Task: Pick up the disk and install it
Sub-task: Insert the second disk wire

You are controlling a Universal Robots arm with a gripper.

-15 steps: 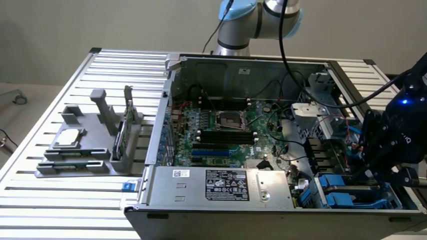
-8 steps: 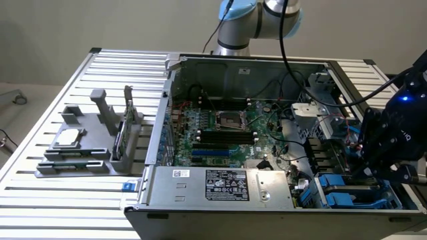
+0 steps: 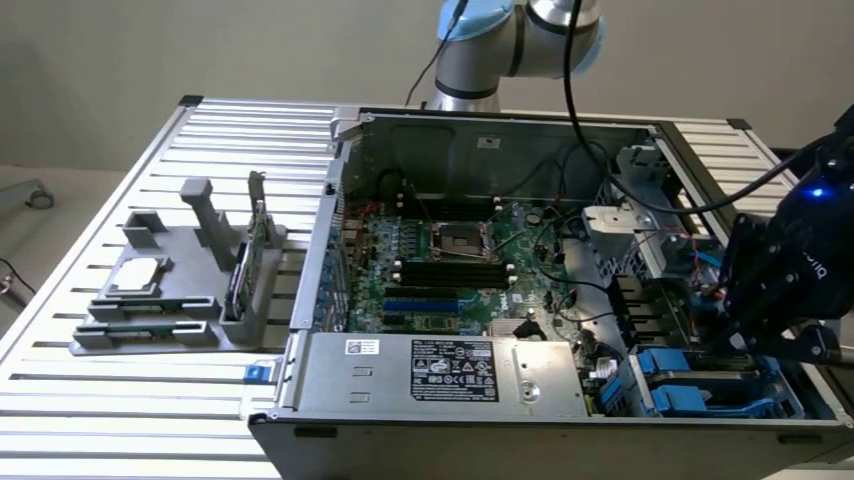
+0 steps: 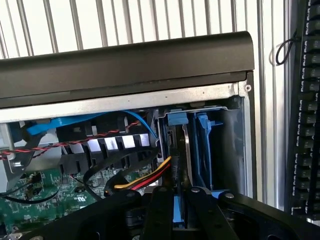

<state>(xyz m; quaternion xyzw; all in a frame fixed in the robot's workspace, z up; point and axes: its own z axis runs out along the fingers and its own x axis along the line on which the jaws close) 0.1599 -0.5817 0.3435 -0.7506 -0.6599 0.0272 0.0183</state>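
Disk [image 4: 178, 212], blue-framed, sits gripped between the tool's [image 4: 175, 200] fingers in the drive bay [image 4: 210, 145].

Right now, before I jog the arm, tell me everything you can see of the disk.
The disk stands on edge in the case's drive bay: a thin silver metal edge between blue plastic carrier rails, with a blue tab at its far end. Its label face is hidden. The gripper straddles its near edge, with black fingers on either side. Yellow, red and black wires pass beside it.
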